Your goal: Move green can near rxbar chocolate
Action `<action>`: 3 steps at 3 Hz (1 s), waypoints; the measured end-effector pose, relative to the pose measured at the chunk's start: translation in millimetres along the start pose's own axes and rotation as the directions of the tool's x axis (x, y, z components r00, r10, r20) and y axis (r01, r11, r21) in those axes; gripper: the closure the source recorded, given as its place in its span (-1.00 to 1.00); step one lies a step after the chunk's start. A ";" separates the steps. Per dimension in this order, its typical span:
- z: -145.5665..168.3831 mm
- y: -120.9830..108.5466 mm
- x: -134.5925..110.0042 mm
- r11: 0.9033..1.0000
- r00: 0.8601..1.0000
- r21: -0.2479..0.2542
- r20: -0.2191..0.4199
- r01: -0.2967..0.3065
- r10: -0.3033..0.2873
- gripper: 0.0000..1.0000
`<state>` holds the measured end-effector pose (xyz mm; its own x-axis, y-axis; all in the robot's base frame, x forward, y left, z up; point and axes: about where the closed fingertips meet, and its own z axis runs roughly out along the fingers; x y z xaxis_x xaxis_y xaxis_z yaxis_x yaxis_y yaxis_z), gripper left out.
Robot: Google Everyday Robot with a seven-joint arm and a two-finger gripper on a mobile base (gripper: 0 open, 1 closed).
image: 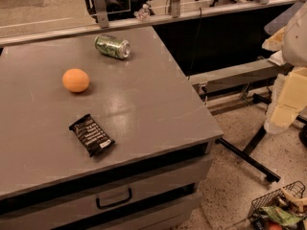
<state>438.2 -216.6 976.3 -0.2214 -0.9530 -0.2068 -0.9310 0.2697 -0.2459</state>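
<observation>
The green can (112,46) lies on its side near the far edge of the grey table (158,109), its silver end facing right. The rxbar chocolate (91,134), a black wrapper with white lettering, lies flat near the table's front left, well apart from the can. My gripper (283,107) hangs at the right edge of the view as pale cream-coloured parts. It is off the table, over the floor, far to the right of both things, and holds nothing that I can see.
An orange ball (76,80) sits on the table between the can and the bar, toward the left. A rail with metal posts (100,6) runs behind the table. A wire basket (280,209) with items stands on the floor at the bottom right.
</observation>
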 end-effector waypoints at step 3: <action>19.4 -39.3 -56.4 0.997 0.918 -0.006 0.391 -0.070 0.067 -1.00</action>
<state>492.8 -170.8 979.2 -0.1524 -0.8030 -0.5762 -0.9148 0.3353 -0.2253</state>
